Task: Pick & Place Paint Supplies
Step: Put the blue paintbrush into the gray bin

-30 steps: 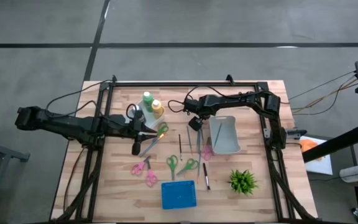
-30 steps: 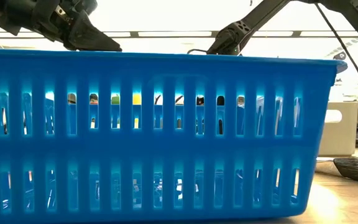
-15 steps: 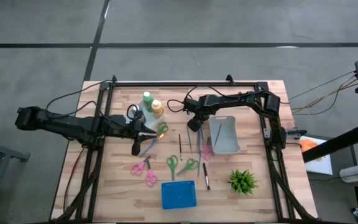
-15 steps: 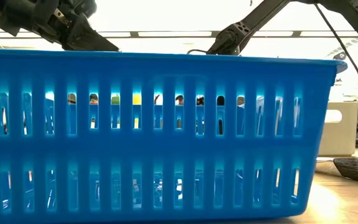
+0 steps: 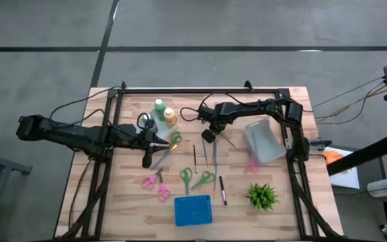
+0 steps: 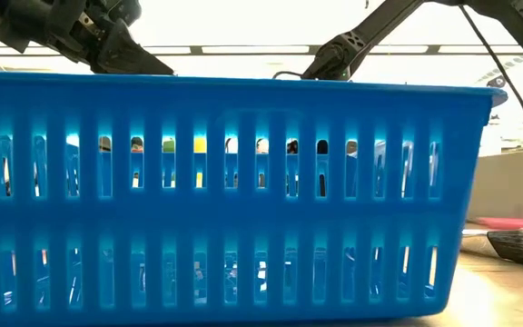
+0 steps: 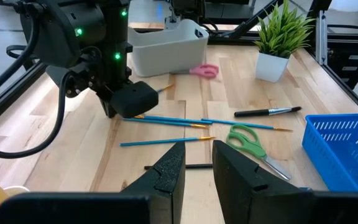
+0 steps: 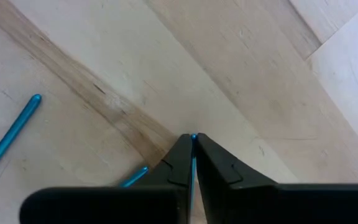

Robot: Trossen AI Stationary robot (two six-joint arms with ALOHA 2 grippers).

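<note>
A dark right gripper (image 8: 191, 163) presses down at the middle of a wooden worktop (image 5: 287, 202), its fingers pinched together on the end of a thin blue-handled brush (image 8: 193, 138), seen close in the right wrist view. Two more blue brush handles (image 8: 10, 134) lie on the wood just beside it. From above, the right gripper (image 5: 209, 135) sits between the squeeze bottles and a grey bin (image 5: 263, 140), which stands tilted near the worktop's right edge with a pink object (image 5: 252, 165) at its near corner.

The left gripper (image 5: 154, 144) waits over the left half of the worktop, its fingers (image 7: 169, 167) parted by a narrow gap with nothing between them. Just beside it, toward the far edge, stand the green squeeze bottle (image 5: 159, 106) and the yellow-orange squeeze bottle (image 5: 170, 117), close together.

Several blue brushes (image 7: 166, 120) lie near the worktop's middle, with a dark-handled brush (image 5: 223, 190) nearer the front edge. Green scissors (image 5: 186, 179) and pink scissors (image 5: 154, 181) lie toward the front, left of centre. A blue slotted basket (image 5: 193, 210) stands at the front edge and fills the low view (image 6: 243, 191). A small green potted plant (image 5: 262, 195) stands near the front right corner.
</note>
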